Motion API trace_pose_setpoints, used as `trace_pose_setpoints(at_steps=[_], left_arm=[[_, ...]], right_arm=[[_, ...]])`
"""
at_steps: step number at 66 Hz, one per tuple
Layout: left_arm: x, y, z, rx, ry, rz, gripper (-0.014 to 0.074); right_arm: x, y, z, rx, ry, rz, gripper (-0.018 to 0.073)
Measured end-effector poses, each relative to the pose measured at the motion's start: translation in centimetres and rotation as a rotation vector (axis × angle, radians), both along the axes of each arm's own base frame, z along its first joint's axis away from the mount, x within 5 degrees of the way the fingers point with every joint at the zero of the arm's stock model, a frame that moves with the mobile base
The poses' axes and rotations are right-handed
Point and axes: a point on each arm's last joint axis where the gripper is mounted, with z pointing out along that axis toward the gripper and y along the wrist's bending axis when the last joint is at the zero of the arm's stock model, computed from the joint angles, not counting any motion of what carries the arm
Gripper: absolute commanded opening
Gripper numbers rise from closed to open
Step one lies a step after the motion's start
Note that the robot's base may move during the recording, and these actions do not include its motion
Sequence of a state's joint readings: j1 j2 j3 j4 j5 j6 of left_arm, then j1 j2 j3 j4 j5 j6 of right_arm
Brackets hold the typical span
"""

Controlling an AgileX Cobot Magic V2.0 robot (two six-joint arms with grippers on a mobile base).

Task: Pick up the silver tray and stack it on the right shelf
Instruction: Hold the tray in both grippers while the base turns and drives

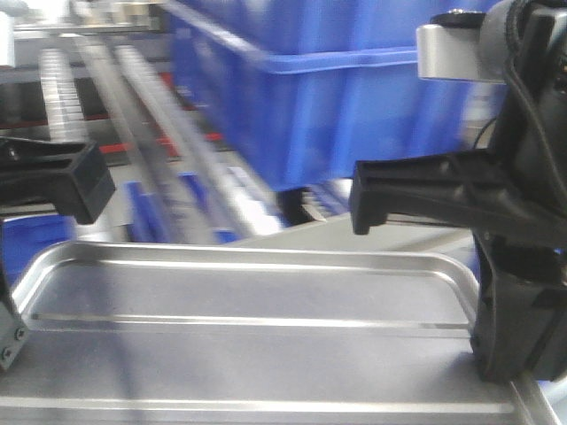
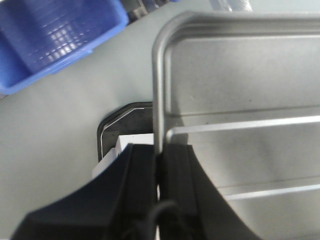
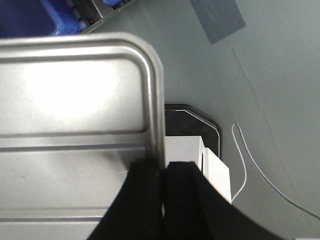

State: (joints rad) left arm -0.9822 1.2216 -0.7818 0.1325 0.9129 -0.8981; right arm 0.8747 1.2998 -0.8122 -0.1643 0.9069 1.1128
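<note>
Silver tray [image 1: 248, 354], judged light, stiff, probably slippery.
Left gripper [image 2: 159, 152] clamped its 9 o'clock rim, right gripper [image 3: 163, 167] its 3 o'clock rim.

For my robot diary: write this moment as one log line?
left gripper: shut on tray rim; right gripper: shut on tray rim; tray: held both ends

Blue crate [image 1: 354, 97], grey tape patch [image 3: 218, 20]
</note>
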Motion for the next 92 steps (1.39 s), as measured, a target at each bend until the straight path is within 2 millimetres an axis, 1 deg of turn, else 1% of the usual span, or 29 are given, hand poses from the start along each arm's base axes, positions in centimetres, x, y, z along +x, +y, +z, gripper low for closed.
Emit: trace_pose_setpoints(at_steps=[92], left_arm=[[-0.04, -0.05, 0.0, -0.002, 0.001, -0.002, -0.0091]], right_arm=[[-0.04, -0.06, -0.02, -0.006, 0.005, -0.001, 0.0071]])
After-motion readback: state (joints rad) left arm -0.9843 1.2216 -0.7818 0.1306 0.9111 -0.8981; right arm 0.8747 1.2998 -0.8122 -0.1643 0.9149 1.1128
